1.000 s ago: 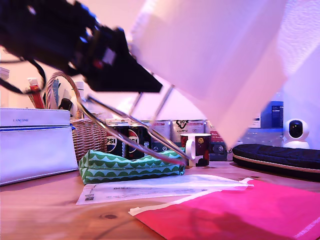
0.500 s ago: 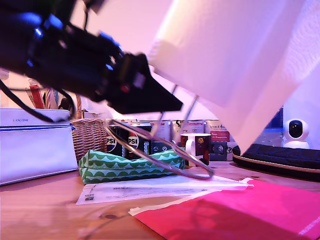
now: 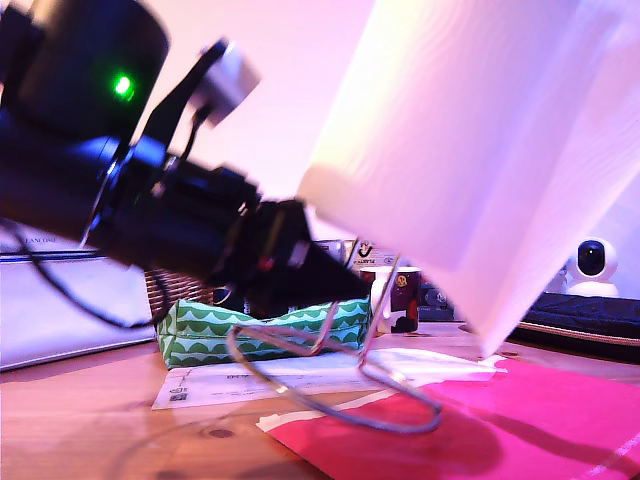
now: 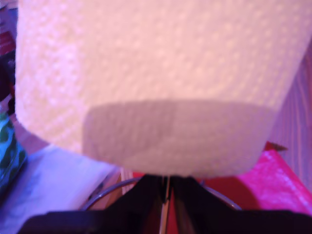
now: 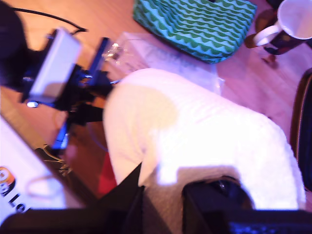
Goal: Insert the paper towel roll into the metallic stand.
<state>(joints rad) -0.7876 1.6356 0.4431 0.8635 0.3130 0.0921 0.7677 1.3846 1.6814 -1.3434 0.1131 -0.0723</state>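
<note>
Exterior view: wooden table [image 3: 90, 420], cluttered. Paper towel roll [image 3: 480, 150] aloft, long axis tilted, over metallic stand [image 3: 345, 370]. My first gripper [image 4: 165, 187] pinches the upright; my second gripper [image 5: 163, 195] clamps the roll.

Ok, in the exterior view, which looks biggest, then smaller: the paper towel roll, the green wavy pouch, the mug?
1. Paper towel roll, though it is nearest the camera.
2. Green wavy pouch.
3. Mug, farther back.

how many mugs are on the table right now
1: the mug stands behind the green wave-patterned pouch in the exterior view, also seen in the second wrist view. The paper towel roll and arm may hide others.
</note>
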